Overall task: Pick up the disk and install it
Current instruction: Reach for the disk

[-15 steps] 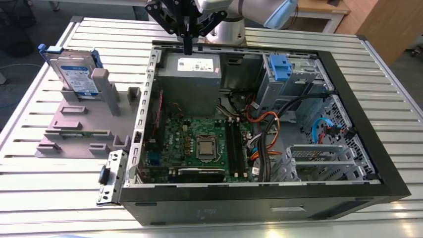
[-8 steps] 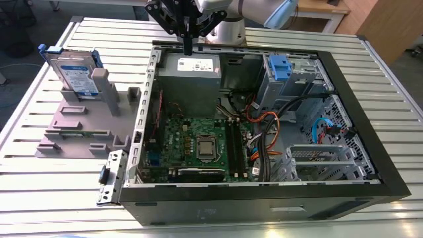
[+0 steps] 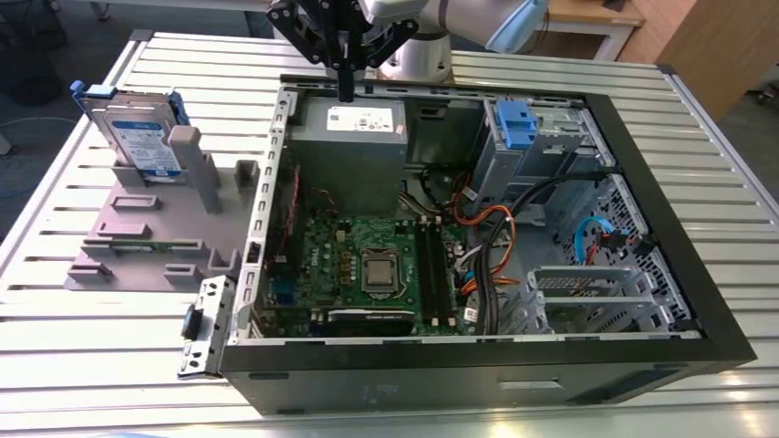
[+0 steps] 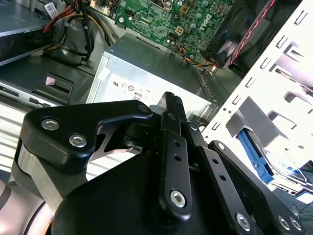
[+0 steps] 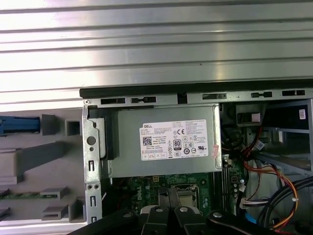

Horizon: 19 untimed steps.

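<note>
Black link arms (image 4: 73,132) carrying the jaws sat closest to the lens in the second wrist view. The jaws were pressed together with nothing between them and pointed straight down. They hung above the power supply (image 3: 350,137), near the far wall of the open computer case (image 3: 681,182), without touching either. Nearer than the power supply, the motherboard (image 3: 365,265) lay flat on the case floor, with cable bundles and drive cages toward the exterior view's right.

The disk (image 3: 131,132) was outside the case, well apart from the jaws, on the exterior view's left. It stood on edge in the grey stand (image 3: 134,228), held between upright posts. This posture probably served to keep its broad faces and blue bracket exposed for a grasp from above (a flat-lying drive would offer little to pinch). Stand and case both rested on the slatted desk (image 3: 73,365).

Judged from this layout, the pick-up had not yet been made.
</note>
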Available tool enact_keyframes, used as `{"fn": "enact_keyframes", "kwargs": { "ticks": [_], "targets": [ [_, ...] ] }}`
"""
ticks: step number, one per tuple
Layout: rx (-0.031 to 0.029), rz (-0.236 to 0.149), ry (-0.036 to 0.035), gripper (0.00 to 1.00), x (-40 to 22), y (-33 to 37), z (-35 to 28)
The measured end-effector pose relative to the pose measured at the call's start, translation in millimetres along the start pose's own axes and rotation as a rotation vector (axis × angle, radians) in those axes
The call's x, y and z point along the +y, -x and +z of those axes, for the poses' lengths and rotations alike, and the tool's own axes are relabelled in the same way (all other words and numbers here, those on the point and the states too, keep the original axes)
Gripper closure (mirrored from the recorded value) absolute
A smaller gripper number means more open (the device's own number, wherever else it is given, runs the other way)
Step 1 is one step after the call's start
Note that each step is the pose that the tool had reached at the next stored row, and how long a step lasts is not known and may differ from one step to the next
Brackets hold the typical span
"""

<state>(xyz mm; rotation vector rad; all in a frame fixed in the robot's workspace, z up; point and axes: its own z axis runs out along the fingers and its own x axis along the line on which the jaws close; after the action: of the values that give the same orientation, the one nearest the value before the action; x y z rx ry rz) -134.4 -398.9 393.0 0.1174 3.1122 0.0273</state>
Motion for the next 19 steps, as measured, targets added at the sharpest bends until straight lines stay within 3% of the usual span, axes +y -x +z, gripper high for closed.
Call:
{"fn": "enact_keyframes", "kwargs": {
  "ticks": [10, 12, 19],
  "targets": [
    [-0.0001, 0.000, -0.0006, 0.89, -0.1, -1.9, -0.1],
    [-0.0003, 0.000, -0.0054, 0.89, -0.3, -3.9, -0.1],
    [-0.0008, 0.000, -0.0109, 0.89, -0.3, -4.2, -0.1]
  ]
}}
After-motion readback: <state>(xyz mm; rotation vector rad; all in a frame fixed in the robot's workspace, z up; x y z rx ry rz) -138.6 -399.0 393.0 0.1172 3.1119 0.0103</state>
